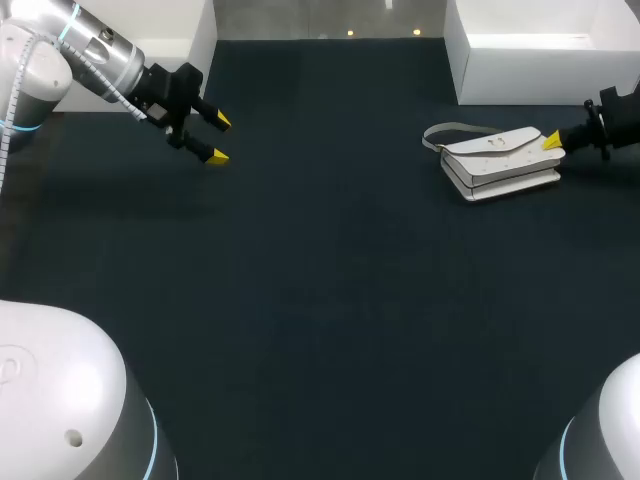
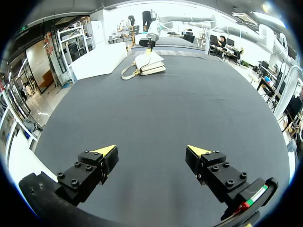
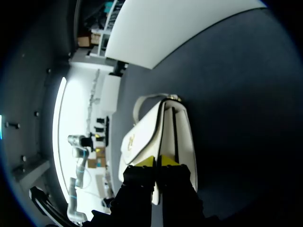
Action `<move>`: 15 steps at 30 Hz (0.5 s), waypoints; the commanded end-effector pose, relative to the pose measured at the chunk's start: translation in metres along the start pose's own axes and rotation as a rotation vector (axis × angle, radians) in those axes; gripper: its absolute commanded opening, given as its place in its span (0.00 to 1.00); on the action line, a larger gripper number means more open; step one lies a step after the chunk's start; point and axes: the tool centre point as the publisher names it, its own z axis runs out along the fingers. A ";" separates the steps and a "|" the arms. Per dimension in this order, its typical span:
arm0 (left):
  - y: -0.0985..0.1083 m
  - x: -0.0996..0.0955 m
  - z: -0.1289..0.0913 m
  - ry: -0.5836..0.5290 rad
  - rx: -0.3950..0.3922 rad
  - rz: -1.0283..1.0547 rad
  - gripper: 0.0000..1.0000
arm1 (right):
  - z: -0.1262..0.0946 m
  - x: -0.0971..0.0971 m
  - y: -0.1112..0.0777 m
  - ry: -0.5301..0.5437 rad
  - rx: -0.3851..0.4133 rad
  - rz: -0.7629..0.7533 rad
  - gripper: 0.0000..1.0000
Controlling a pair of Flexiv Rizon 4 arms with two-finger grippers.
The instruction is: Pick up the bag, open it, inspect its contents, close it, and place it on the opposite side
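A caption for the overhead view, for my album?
Right gripper pinches one end of the white bag; left gripper hovers open across the table.

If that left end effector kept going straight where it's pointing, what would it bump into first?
Probably the dark table: the left end effector tilts slightly downward. The white handbag lies farther ahead; depth is unclear.

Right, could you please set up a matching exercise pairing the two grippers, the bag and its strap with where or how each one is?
1 left gripper
2 right gripper
3 bag
4 strap

A lying flat on the table
B open over bare table
C looped at the bag's end away from my right arm
D shut on the bag's end

Pairs: 1-B, 2-D, 3-A, 4-C.
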 end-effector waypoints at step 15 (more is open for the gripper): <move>0.000 0.000 0.001 -0.002 0.002 0.001 1.00 | 0.007 -0.001 -0.003 0.042 0.037 0.013 0.00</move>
